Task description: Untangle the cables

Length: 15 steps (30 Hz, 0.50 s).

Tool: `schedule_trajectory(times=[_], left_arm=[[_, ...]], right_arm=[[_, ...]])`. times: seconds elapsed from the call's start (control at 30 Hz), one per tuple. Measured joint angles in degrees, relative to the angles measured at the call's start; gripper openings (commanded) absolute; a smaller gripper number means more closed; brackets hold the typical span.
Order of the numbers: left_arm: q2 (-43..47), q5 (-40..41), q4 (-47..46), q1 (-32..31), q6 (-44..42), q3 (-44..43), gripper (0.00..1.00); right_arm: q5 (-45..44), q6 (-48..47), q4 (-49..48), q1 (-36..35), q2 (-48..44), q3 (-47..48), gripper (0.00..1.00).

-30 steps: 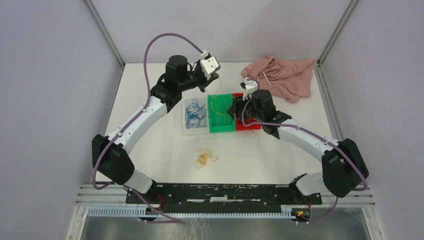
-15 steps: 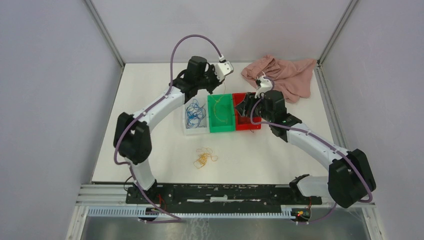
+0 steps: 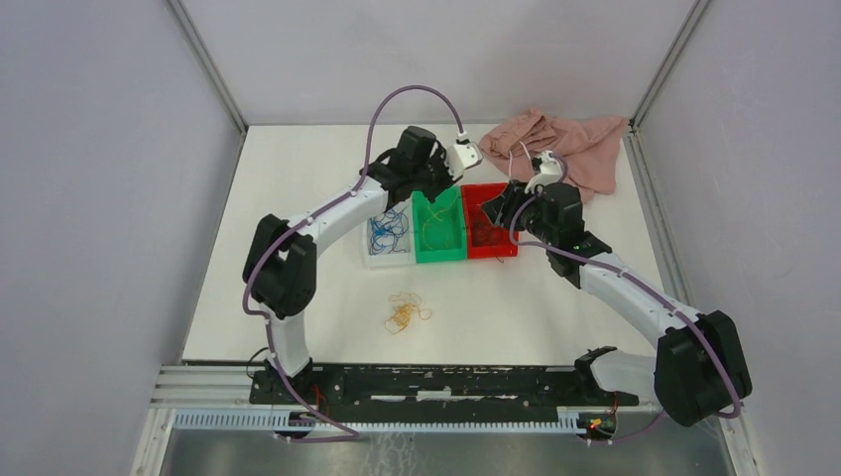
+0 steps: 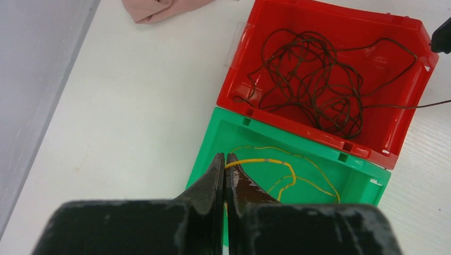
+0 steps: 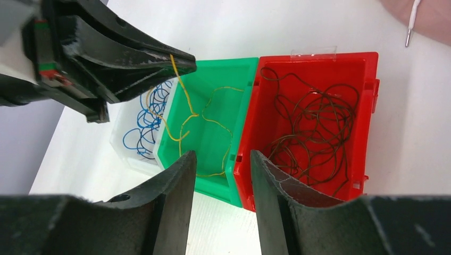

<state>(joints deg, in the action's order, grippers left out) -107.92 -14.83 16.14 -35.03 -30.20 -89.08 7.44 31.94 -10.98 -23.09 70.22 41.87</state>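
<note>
— Left claw?
— Clamped shut on a thin yellow-orange wire, just over the far rim of the green plastic bin. Wire slack from the tips down into that bin.

— Right claw?
— Partway apart, nothing between the fingers. Hovering above the red plastic bin touching the green bin on its right side. Close to the left claw, not touching.

— Rest of the cables?
— Dark red tangle coiled inside the red bin, one strand out over the rim on the near side. Blue loops in the clear plastic bin pressed against the green bin's left wall. Loose yellow-orange clump flat on the white tabletop, on the near side of the green bin and well apart from it.

— Edges, room to move?
— Three bins wall to wall in one row, no gaps. Bare tabletop left of the clear bin out to the table edge, and around the loose clump nearer than the green bin. Pink cloth bunched beyond and to the right of the green bin, near the red bin's far corner. Tightest spot over the green bin's far end, between the two claws.
</note>
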Motion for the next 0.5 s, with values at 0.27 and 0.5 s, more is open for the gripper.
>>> schedule_trajectory(times=[0.27,0.5], left_arm=[[-2.19,4.42,-3.21,-2.34,0.0,6.38,0.03],[-4.57,7.1,-4.42,-2.34,-0.11,8.09,0.4]], right_arm=[[-0.2,0.37,-0.13,0.68,-2.84,-0.98,0.48],[-0.15,0.37,-0.15,1.01,-3.67,-0.98,0.47]])
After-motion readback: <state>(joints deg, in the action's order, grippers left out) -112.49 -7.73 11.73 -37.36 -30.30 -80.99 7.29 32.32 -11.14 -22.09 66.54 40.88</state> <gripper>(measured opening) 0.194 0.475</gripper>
